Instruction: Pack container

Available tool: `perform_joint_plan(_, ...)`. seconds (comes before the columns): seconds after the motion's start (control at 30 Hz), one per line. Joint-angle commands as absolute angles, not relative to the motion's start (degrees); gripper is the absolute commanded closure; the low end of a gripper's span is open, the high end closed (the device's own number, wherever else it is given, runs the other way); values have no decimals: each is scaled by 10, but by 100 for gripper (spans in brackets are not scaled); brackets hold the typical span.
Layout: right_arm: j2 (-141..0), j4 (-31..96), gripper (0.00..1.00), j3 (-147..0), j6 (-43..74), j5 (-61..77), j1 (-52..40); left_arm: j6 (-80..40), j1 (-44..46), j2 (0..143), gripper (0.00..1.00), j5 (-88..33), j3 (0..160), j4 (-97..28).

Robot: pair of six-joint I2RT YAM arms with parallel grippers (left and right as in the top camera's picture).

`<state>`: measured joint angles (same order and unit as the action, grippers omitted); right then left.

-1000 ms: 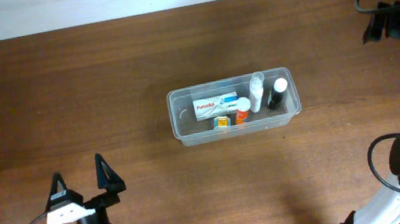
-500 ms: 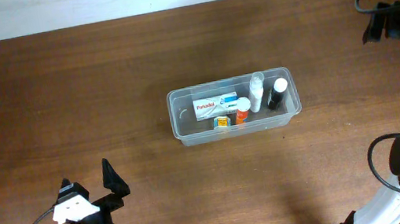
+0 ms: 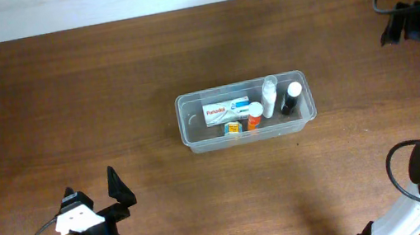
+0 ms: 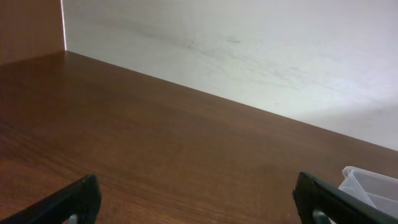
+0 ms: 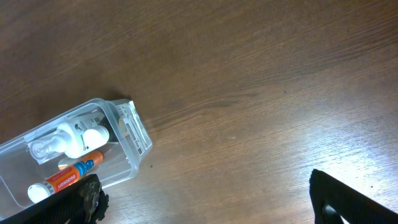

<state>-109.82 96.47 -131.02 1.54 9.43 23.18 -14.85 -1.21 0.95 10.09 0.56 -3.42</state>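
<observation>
The clear container (image 3: 188,127) stands mid-table. It holds a white box (image 3: 226,112), an orange bottle (image 3: 253,116), a clear bottle (image 3: 270,95), a black bottle with a white cap (image 3: 291,99) and a small yellow item (image 3: 232,128). My left gripper (image 3: 89,185) is open and empty near the front left, far from the container; its wrist view shows its fingers (image 4: 196,202) and the container's corner (image 4: 367,186). My right gripper (image 3: 405,24) is open and empty at the far right; its wrist view shows its fingers (image 5: 205,199) and the container's end (image 5: 134,134).
Bare brown tabletop surrounds the container. A white wall (image 4: 249,56) runs along the table's far edge. Black cables (image 3: 406,171) and the right arm's base sit at the right edge.
My left gripper lowered and turned a little between one second and half a second ago, then held still. The right arm and the container have not moved.
</observation>
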Motion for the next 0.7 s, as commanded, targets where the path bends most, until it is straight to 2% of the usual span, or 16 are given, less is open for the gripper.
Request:
perform_joint_plan(0.0, -1094, 965, 2, -1309, 18, 90, 233, -152, -15, 6, 1, 107, 5, -37)
perform_joint_plan(0.5, -1092, 965, 2, -1309, 18, 90, 233, -152, -15, 6, 1, 107, 5, -37)
perform_joint_plan(0.67, -1047, 964, 2, -1309, 18, 90, 232, -152, -15, 6, 1, 107, 5, -37)
